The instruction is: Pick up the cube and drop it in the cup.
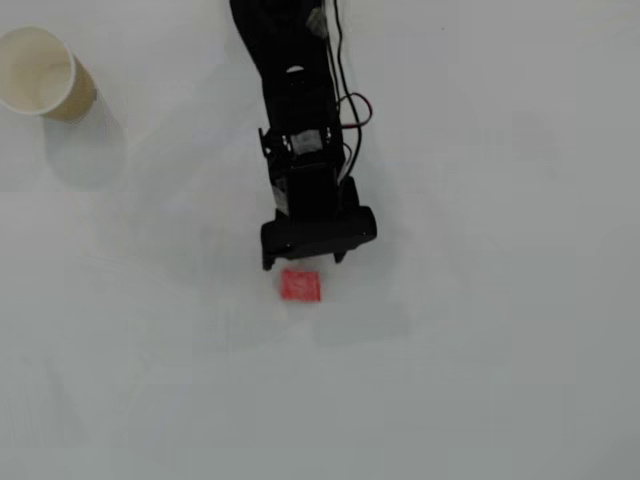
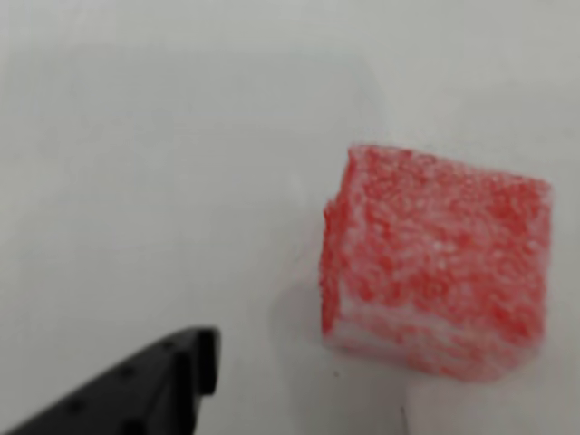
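In the overhead view the gripper (image 1: 318, 255) sits at the middle of the frame, at the lower end of the black arm (image 1: 300, 120) that comes down from the top edge, with thin wires (image 1: 352, 108) looping along the arm's right side. Its two fingertips show below its head, standing apart. In the wrist view only one black fingertip (image 2: 186, 362) pokes in from the lower left corner, with bare table around it, and the other finger is out of frame; nothing can be seen held. The cube (image 1: 300, 285) lies on the white table (image 1: 500, 350) just below the gripper in the overhead view, very near it. In the wrist view the cube (image 2: 435, 272) fills the right middle of the frame, red with a pale speckled surface, resting on the table and clear of the fingertip. The cup (image 1: 40, 72) stands in the upper left corner of the overhead view, mouth open upward, well apart from arm and cube.
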Robot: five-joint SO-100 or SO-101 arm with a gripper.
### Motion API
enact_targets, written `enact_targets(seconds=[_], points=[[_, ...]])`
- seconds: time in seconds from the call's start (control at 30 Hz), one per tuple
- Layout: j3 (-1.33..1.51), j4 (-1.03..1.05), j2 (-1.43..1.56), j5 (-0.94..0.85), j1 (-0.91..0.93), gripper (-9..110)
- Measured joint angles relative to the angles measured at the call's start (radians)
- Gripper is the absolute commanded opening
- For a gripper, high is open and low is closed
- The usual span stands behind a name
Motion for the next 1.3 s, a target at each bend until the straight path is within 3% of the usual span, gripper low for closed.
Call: enact_targets(seconds=[1.3], points=[[-0.135,-0.063,-0.181,0.0,0.049,36]])
